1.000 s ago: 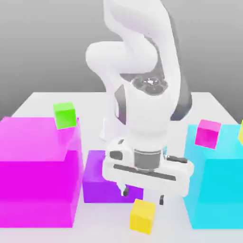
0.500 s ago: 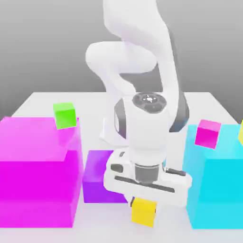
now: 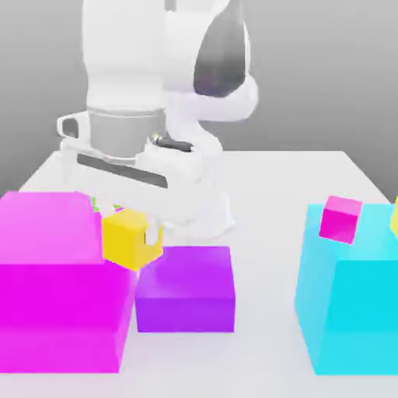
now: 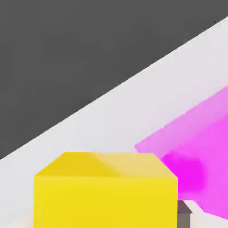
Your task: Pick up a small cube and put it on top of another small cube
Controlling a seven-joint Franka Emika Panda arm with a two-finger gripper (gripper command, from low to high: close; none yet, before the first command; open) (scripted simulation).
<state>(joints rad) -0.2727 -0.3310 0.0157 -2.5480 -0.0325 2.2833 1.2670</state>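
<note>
A smooth, glossy white plastic-like shell is seen on the arm [image 3: 132, 85], with a darker grey sheen on one panel. The yellow cube [image 3: 129, 239] is rendered plain, flat-coloured and matt. The magenta block [image 3: 54, 288], purple block [image 3: 186, 291] and cyan block [image 3: 354, 311] are shown smooth and untextured. The table [image 3: 272, 202] is rendered pale and matt.

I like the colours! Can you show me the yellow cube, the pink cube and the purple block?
yellow cube [image 3: 130, 239], exterior view, front face.
pink cube [image 3: 340, 219], exterior view, front face.
purple block [image 3: 186, 299], exterior view, front face.
</note>
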